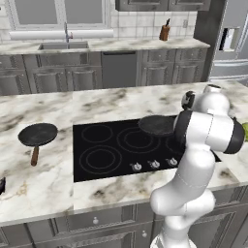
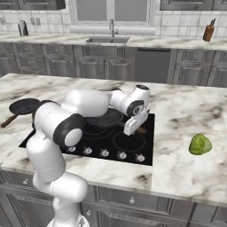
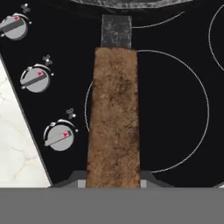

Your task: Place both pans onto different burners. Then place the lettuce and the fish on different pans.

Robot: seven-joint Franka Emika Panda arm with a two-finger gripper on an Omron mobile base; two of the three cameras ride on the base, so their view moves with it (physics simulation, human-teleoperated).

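One dark pan (image 1: 157, 125) is over the back right of the black cooktop (image 1: 111, 167), and I cannot tell whether it touches the glass. My gripper (image 3: 113, 181) is shut on its brown wooden handle (image 3: 113, 118), which lies above a burner ring (image 3: 192, 87). In the right base view the gripper (image 2: 132, 128) points down at the cooktop beside that pan (image 2: 104, 119). The other pan (image 1: 38, 134) rests on the marble to the left of the cooktop, handle toward the front. The lettuce (image 2: 200, 144) lies on the counter right of the cooktop. A dark sliver (image 1: 1, 186) at the frame's edge may be the fish; I cannot tell.
Silver knobs (image 1: 154, 164) line the cooktop's front edge. Three burner rings (image 1: 100, 159) on the left and middle of the glass are bare. Behind the island run a sink counter (image 1: 63, 46) and a knife block (image 1: 164, 32). A fridge (image 1: 232, 43) stands at the back right.
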